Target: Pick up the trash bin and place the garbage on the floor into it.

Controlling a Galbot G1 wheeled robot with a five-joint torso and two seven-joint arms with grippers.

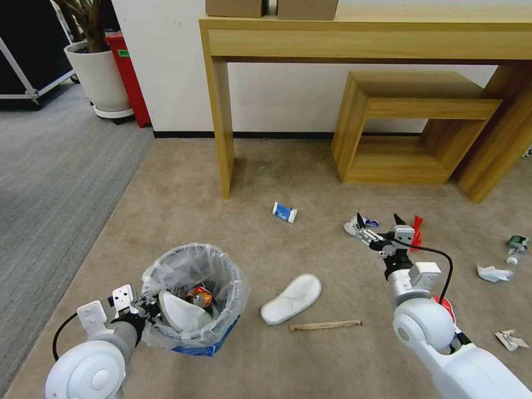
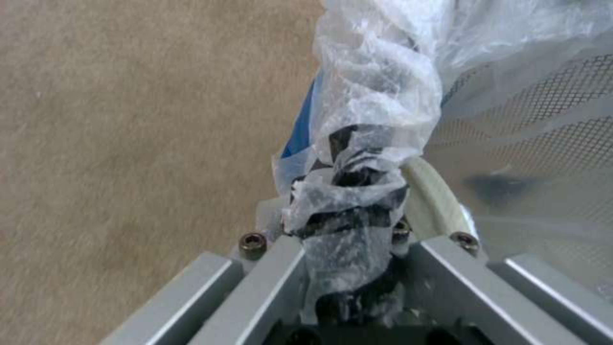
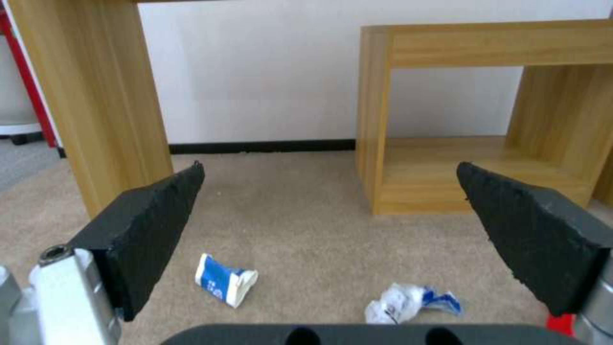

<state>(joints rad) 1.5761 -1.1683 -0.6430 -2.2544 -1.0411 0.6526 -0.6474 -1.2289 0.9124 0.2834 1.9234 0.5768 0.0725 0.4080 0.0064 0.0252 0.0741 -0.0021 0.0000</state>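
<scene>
Gripping trash bin [image 1: 191, 293], left claw [image 1: 145, 312].

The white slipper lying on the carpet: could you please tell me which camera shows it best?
The head view: the white slipper lies whole on the carpet between the trash bin and the wooden stick. The left wrist view shows bag plastic; the right wrist view shows other litter.

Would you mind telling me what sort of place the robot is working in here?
Probably an office or lobby corner: carpeted floor, a light wooden console table against a white wall, a wooden cube shelf beneath it, and a large potted plant beside a red cabinet.
</scene>
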